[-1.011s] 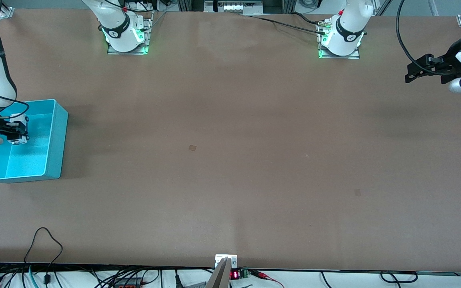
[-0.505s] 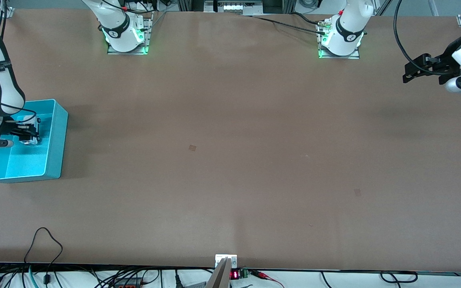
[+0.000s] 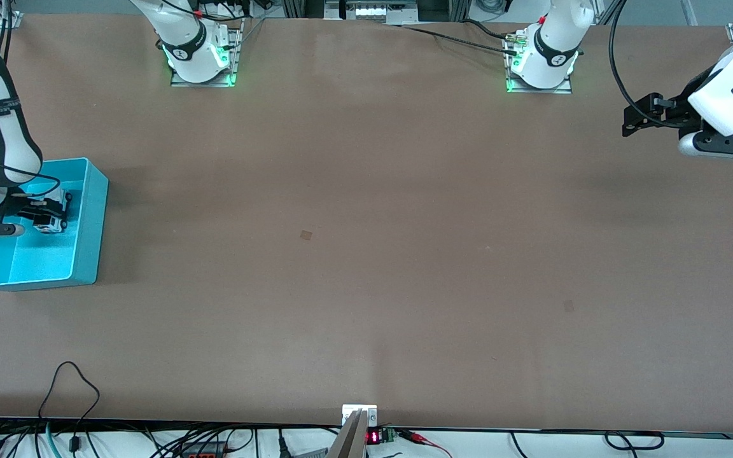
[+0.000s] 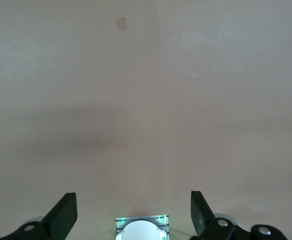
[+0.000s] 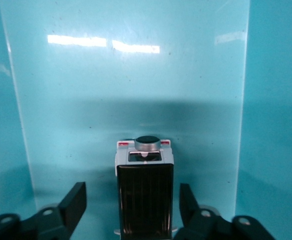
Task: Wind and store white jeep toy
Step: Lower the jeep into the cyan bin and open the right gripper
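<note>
The storing step looked all but done — the small boxy white jeep toy with its black roof panel (image 5: 145,197) sat on the floor of the open turquoise plastic bin (image 3: 90,216), which stood at the table's edge at the right arm's end. The right gripper (image 3: 48,216) hung low inside the bin, its jaws apart on either side of the toy and no longer clamped on it. Whether the toy was wound cannot be told. What seemed left was to lift that arm clear.

The left gripper (image 3: 635,117) waited over the table's edge at the left arm's end, jaws wide and empty.

Only the right wrist view showed the gaps between jaws and toy — the front view gave just a small pale shape there.
</note>
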`<action>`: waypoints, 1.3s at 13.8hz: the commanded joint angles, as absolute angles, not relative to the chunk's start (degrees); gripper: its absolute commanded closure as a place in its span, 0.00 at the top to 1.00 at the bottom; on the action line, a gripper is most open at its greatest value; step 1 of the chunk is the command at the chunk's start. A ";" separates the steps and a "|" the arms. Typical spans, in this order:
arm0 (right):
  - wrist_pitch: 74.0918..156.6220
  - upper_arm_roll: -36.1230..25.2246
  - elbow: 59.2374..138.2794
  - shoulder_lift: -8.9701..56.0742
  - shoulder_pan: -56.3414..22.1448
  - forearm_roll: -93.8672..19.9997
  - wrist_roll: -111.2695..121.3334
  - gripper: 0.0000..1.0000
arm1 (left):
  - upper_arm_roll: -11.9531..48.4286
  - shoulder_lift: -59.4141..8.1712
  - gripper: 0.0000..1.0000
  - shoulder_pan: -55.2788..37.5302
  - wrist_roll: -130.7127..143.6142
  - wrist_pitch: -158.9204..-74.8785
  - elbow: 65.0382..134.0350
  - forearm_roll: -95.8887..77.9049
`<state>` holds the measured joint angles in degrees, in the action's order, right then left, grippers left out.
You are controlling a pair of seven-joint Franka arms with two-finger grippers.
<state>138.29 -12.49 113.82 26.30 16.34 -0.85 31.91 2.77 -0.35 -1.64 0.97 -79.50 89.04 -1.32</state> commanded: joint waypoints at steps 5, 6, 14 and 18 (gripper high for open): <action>120.34 -11.78 109.08 13.99 9.24 -1.32 37.26 1.00 | 2.81 -1.32 1.00 -1.49 1.41 -77.08 86.57 -2.02; 119.10 -11.78 108.55 12.41 7.49 -1.41 36.92 1.00 | 2.81 -1.32 1.00 -1.32 1.32 -77.08 86.57 -1.93; 118.13 -12.30 105.47 7.74 -0.08 -1.67 34.38 1.00 | 2.81 -1.49 1.00 -1.14 0.44 -76.90 86.66 -1.76; 114.71 -9.86 105.47 5.28 0.17 -0.88 27.71 1.00 | 2.73 -1.67 1.00 -0.79 0.53 -76.90 86.49 -1.93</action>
<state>117.61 -11.24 105.60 7.58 0.26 -0.85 31.45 2.68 -0.75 -1.35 0.92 -78.23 88.47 -1.32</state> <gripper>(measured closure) 0.000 0.000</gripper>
